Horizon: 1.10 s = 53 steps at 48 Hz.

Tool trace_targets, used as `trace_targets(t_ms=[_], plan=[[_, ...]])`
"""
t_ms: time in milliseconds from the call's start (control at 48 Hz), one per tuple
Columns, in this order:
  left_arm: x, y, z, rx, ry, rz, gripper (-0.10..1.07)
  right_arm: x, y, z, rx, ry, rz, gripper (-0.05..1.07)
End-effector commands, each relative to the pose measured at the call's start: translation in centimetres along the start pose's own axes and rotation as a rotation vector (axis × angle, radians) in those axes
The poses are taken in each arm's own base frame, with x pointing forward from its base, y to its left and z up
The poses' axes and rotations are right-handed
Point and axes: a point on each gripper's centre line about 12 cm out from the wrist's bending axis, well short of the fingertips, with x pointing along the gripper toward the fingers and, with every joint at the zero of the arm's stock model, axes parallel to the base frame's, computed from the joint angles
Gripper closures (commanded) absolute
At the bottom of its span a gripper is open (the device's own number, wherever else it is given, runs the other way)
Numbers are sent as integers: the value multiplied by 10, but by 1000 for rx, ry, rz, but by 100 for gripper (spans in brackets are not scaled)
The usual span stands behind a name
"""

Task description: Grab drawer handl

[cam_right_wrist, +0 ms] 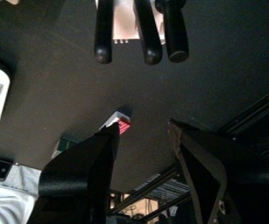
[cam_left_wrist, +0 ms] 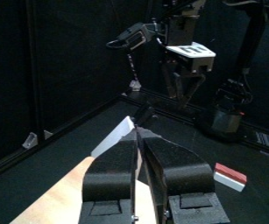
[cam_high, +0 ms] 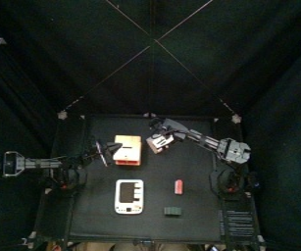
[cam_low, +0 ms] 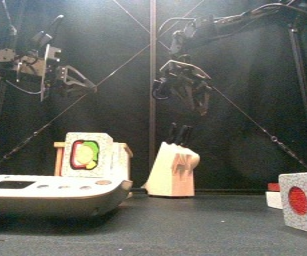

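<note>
Hovering right end effector (cam_low: 180,82) (jaws apart), knife block below; no readable labels

Left gripper (cam_left_wrist: 138,140) raised, jaws narrowly parted, right gripper (cam_right_wrist: 144,140) pointing down, jaws spread wide

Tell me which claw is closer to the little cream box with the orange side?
Left. The left gripper hangs above the edge of the drawer on its own side. The right gripper hovers farther off, high over the knife block beside the drawer.
</note>
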Motion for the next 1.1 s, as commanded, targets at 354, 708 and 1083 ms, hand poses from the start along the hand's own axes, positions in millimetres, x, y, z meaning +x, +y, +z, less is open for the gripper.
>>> trace_targets(t_ms=[354, 708, 1083], plan=[[4, 0, 7, -2, -25, 5, 48, -16, 7, -58, -82, -254, 130, 19], [1, -3, 8, 6, -30, -13, 48, 2, 25, -93, -224, -497, 261, 19], [-11, -27, -8, 14, 52, -135, 48, -3, 1, -117, -322, -1002, 508, 20]])
